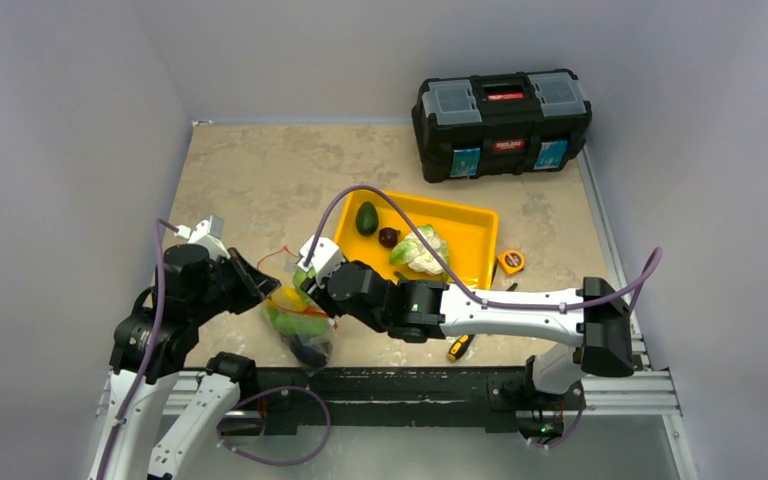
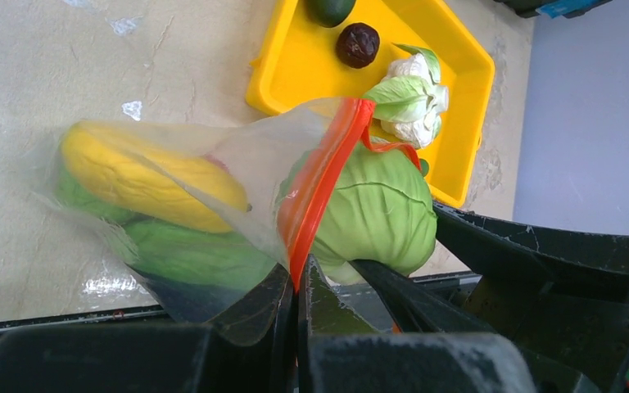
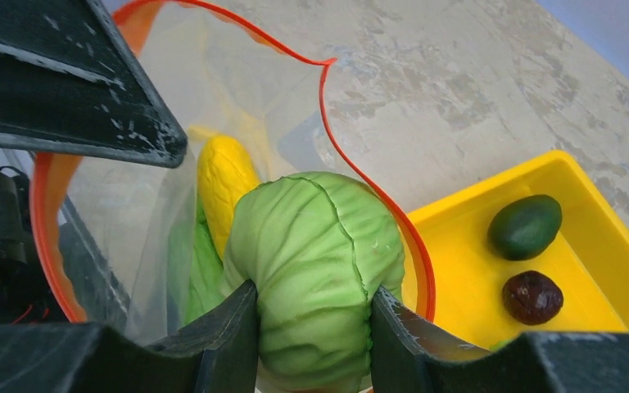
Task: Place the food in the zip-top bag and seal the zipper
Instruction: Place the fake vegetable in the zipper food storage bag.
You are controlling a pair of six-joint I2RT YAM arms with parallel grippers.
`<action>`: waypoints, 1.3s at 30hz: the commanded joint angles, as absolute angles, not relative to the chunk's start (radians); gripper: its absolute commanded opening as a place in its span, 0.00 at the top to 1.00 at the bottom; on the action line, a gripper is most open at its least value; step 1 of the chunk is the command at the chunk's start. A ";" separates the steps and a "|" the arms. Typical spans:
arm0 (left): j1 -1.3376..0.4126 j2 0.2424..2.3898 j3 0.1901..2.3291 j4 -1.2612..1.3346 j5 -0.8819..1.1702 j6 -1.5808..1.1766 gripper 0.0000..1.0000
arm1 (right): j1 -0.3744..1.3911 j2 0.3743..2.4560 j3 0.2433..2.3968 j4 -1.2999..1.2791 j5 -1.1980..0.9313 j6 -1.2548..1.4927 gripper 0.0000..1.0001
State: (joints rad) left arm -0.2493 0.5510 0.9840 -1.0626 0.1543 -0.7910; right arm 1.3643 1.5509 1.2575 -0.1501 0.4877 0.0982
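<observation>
— Closest to the lens, two black fingers (image 3: 233, 332) of the right claw (image 3: 311, 299) squeeze a green cabbage (image 3: 311, 237) from both sides. Their bases run off the bottom edge.

— Is it inside the bag?

— Partway at best. The clear bag (image 3: 156, 196) gapes open behind it, and the red zipper (image 3: 360, 176) loops round the cabbage's top. How deep it sits I can't tell, since the claw covers its lower end.

— And the left claw?

— The left claw (image 2: 297, 282) is clamped tight on the bag's rim, where the red strip runs down between its closed fingers. Its dark body blocks the bottom of that wrist view.

— What's in there so far?

— One long yellow piece (image 2: 139, 176), a green piece (image 2: 196, 254) under it, and a dark lump (image 2: 184, 299) at the bottom. Crinkled plastic blurs that one, so I can't name it.

— The other food?

— It's on the yellow tray (image 1: 470, 225) just beyond the bag. I see an avocado (image 1: 366, 217), a dark round piece (image 1: 388, 237), and a cauliflower (image 1: 420, 250) with the right arm's cable crossing over it.

— Anything else on the table (image 1: 260, 170)?

— A black toolbox (image 1: 500, 120) sits at the far edge and an orange tape measure (image 1: 511, 262) beside the tray. A yellow handle (image 1: 457, 347) pokes out from under the right arm, the rest of it hidden.
</observation>
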 commanded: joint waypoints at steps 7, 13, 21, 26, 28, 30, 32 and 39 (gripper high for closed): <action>-0.252 0.561 1.011 -1.013 0.199 -0.795 1.00 | 1.382 1.553 1.344 -0.056 0.335 0.134 0.45; -0.252 0.549 1.019 -1.029 0.183 -0.785 1.00 | 1.382 1.498 1.309 -0.084 0.386 0.135 0.16; -0.252 0.545 1.011 -1.023 0.182 -0.789 1.00 | 1.383 1.375 1.204 0.004 0.353 0.188 0.15; -0.252 0.537 1.000 -1.027 0.187 -0.793 1.00 | 1.369 1.295 1.139 0.061 0.442 0.237 0.16; -0.252 0.533 0.999 -1.029 0.184 -0.792 1.00 | 1.348 1.283 1.123 0.064 0.471 0.264 0.16; -0.252 0.531 0.997 -1.027 0.184 -0.794 1.00 | 1.304 1.289 1.121 0.042 0.459 0.304 0.17; -0.252 0.532 0.998 -1.029 0.188 -0.793 1.00 | 1.258 1.301 1.118 0.008 0.412 0.348 0.22; -0.252 0.533 1.006 -1.033 0.186 -0.786 1.00 | 1.229 1.298 1.029 0.002 0.306 0.379 0.30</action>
State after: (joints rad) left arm -0.2493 0.5400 0.9840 -1.0775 0.1722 -0.7925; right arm 1.2186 1.3045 1.0698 0.0010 0.3687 0.3325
